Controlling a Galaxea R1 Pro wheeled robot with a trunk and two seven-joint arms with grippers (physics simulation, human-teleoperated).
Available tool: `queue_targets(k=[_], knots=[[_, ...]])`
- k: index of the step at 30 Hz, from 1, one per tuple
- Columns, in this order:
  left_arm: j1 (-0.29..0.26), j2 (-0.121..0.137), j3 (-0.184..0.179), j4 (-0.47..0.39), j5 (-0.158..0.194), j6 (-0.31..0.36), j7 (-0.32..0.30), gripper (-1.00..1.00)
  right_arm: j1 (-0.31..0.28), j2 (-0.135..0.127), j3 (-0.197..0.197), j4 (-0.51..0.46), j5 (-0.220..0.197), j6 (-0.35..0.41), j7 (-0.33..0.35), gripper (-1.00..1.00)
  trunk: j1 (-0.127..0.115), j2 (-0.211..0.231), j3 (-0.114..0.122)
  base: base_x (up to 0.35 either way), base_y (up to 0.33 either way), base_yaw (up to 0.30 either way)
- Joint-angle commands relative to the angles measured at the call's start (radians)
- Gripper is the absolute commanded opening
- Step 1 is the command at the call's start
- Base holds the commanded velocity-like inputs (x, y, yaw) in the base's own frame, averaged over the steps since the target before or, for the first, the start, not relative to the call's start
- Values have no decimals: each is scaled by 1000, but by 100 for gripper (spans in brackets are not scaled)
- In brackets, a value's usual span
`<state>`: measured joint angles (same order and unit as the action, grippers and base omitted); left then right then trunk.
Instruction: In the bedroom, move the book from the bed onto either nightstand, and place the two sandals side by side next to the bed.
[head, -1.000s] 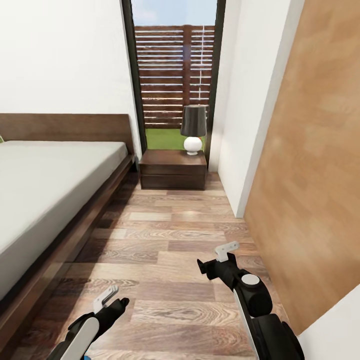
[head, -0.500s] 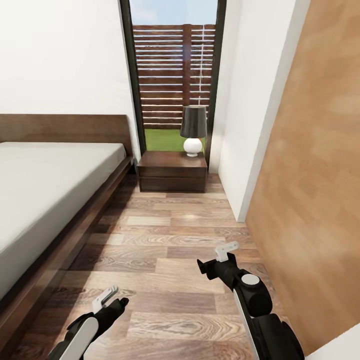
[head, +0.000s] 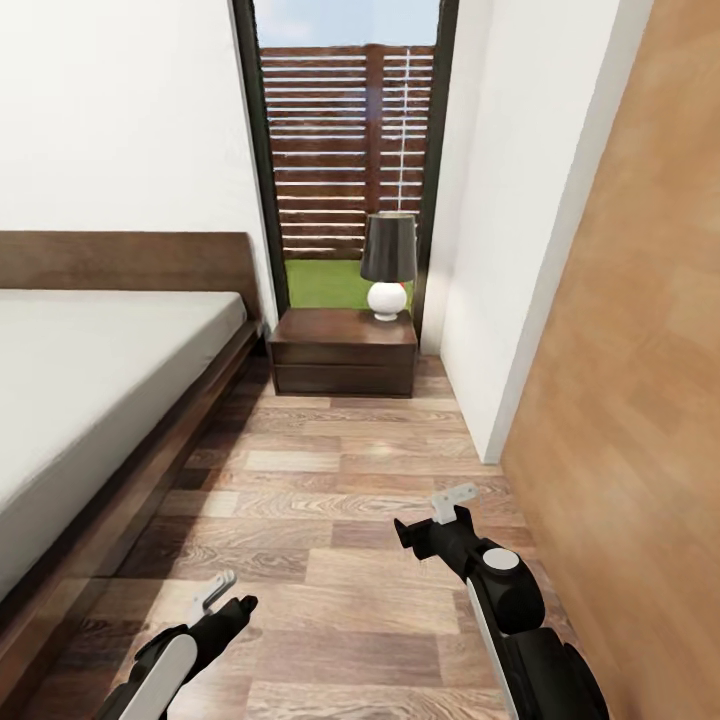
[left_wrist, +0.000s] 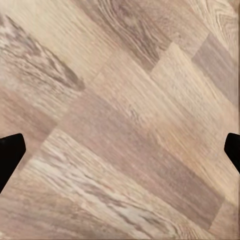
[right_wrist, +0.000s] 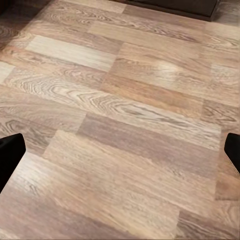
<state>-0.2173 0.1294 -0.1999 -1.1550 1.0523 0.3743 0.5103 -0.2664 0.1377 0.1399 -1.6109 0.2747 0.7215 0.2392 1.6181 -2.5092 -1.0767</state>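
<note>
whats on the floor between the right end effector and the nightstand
Bare wood-plank floor, seen in the head view: nothing lies between the right end effector and the nightstand, whose top carries a lamp.

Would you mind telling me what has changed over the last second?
The whole view has shifted, so the camera moved, apparently a little forward and to the right; nothing in the room moved. Both grippers, left and right, stay open and empty over the floor; bed and nightstand are unchanged.

Bright daylight from the window (head: 345, 150) — soft shadow beside the bed (head: 110, 400), crisp render
</note>
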Motion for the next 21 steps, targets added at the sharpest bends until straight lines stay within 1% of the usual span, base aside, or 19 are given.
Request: queue_targets(k=[1, 21], knots=[[-1, 1, -3, -2, 8, 0, 8, 100, -1, 0, 0, -1, 11, 4, 8, 100, 0, 0, -1, 323, 0, 0], [-1, 2, -3, -2, 8, 0, 8, 100, -1, 0, 1, -1, 11, 5, 8, 100, 0, 0, -1, 324, 0, 0]])
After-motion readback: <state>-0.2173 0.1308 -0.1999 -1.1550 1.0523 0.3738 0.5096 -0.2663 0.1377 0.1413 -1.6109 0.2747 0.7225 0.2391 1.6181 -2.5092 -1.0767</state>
